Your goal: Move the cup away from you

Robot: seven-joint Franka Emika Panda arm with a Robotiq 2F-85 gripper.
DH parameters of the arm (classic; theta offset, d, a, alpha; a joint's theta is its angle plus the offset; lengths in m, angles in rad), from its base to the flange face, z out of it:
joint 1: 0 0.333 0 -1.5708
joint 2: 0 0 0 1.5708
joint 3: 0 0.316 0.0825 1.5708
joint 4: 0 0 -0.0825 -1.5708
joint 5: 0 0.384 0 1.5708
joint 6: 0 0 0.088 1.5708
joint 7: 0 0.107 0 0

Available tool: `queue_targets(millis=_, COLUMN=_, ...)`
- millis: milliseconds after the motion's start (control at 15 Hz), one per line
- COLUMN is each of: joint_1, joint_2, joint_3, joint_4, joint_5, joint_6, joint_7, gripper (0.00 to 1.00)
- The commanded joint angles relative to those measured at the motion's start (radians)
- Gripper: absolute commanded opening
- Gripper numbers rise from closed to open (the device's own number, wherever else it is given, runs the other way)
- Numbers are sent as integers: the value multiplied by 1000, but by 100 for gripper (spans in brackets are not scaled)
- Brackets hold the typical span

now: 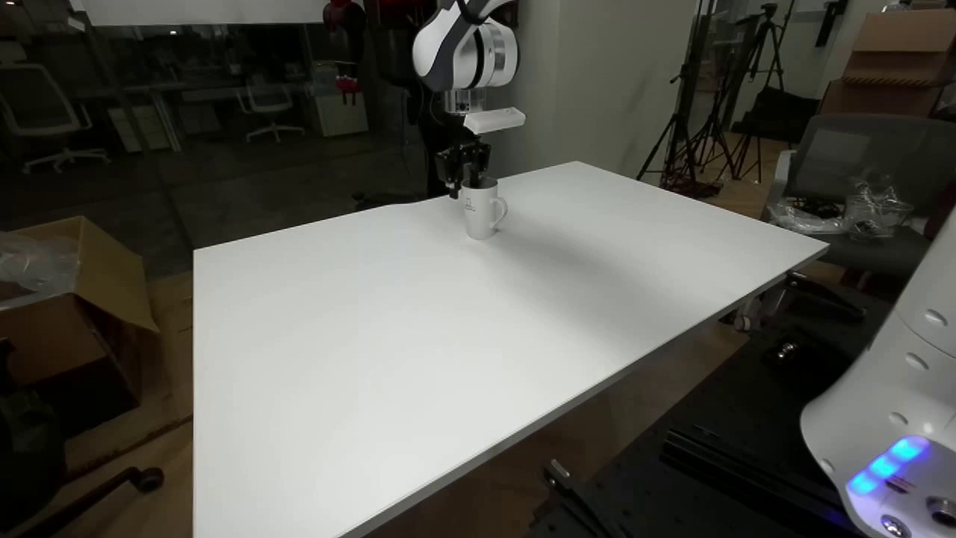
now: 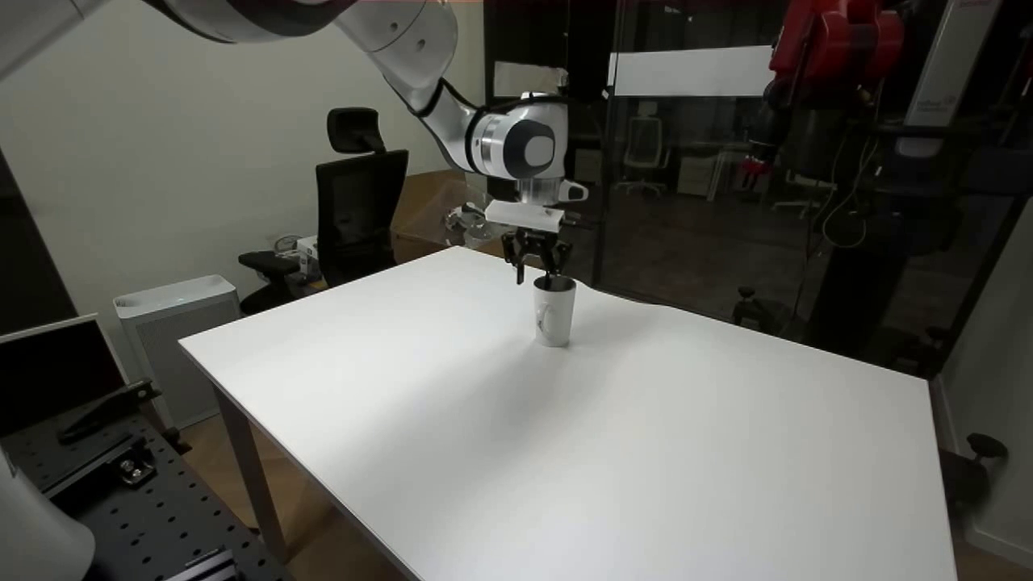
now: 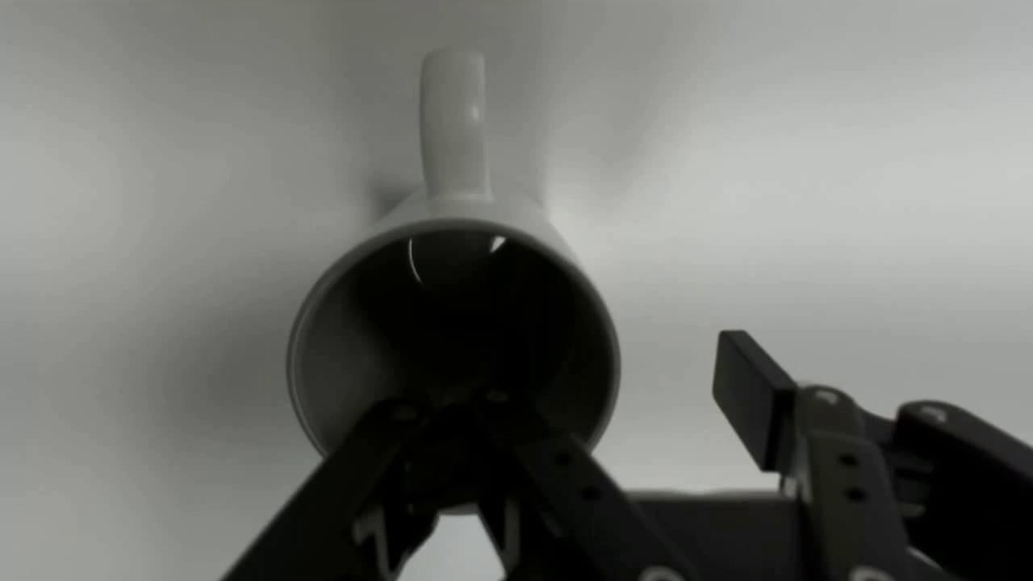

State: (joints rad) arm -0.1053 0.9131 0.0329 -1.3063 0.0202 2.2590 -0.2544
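Plainly spread, the claw straddles the rim of the cup

Below the claw lies the white table, a stretch of it cut off by the bottom edge in both exterior views. Above the claw, the white arm runs out past the top edge there. Its base, well apart from the claw, is cut off by the right edge in an exterior view, blue lights glowing on it. To the left of the claw in an exterior view stands a black chair, its lower part hidden behind the table. Well apart from the claw, a cardboard box is cut off by the left edge in an exterior view.

The cup stands upright on the table, right beneath the claw. Its inside sinks into darkness, the mark on its wall is too small to read, and its handle points away from the claw in the wrist view. There, one finger hides part of the rim. That finger hangs over the cup's mouth; its tip is lost in the gloom, so how deep it reaches, and whether it touches the wall, cannot be told. The other finger is outside the cup, well clear of the rim in the wrist view, leaving the two wide apart.
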Motion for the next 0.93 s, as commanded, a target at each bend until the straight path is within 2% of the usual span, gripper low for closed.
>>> queue_targets(millis=0, joint_1=-7, joint_2=-22, joint_3=10, joint_4=-15, joint_5=3, joint_6=-4, joint_7=-6, gripper=95)
queue_targets(millis=133, joint_1=-3, joint_2=-50, joint_3=10, joint_4=-41, joint_5=-1, joint_6=19, joint_7=-9, gripper=100)
queue_targets(millis=400, joint_1=-5, joint_2=-132, joint_3=39, joint_4=-109, joint_5=10, joint_6=75, joint_7=-43, gripper=100)
queue_targets(millis=467, joint_1=0, joint_2=-54, joint_3=22, joint_4=-26, joint_5=-1, joint_6=52, joint_7=-26, gripper=100)
queue_targets(millis=867, joint_1=1, joint_2=-108, joint_3=33, joint_4=-79, joint_5=1, joint_6=63, joint_7=-38, gripper=100)
